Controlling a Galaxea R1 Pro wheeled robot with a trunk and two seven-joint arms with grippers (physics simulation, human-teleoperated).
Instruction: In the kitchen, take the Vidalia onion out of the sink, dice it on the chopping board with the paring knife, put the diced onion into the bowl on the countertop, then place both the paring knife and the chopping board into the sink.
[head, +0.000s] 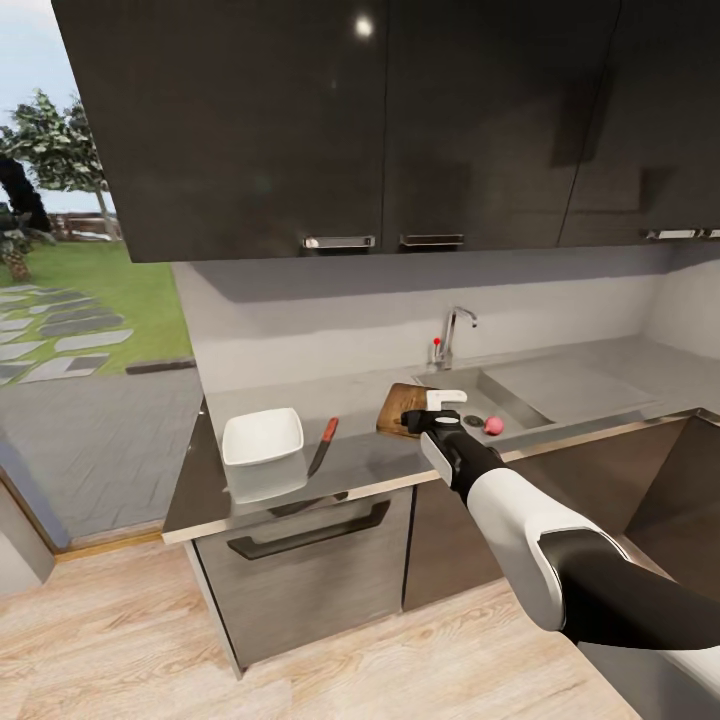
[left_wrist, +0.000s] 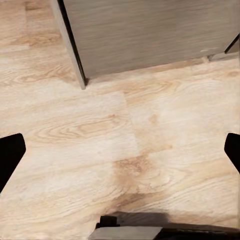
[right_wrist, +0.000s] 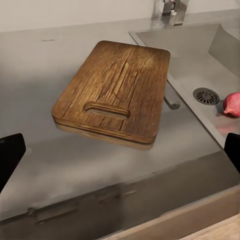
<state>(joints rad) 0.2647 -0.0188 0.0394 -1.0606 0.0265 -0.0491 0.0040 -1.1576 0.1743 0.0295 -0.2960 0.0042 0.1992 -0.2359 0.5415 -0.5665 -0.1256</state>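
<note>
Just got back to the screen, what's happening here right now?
The right gripper reaches out over the countertop near the chopping board, open and empty. The Vidalia onion lies in the sink, not yet taken out. The paring knife lies beside the bowl. The left gripper points at the wooden floor, open.

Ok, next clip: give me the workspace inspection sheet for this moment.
Surface: grey countertop over dark cabinets, sink set into it.
Job's things: chopping board flat beside the sink; Vidalia onion in the basin near the drain; paring knife lying between board and bowl; bowl looks empty.
Clutter: nothing seen.
Grippers: right pincer open, hovering at the board's near end; left pincer open, over the wooden floor.
Cables: nothing seen.
Surroundings: dark wall cabinets, chrome tap, garden at left.
</note>
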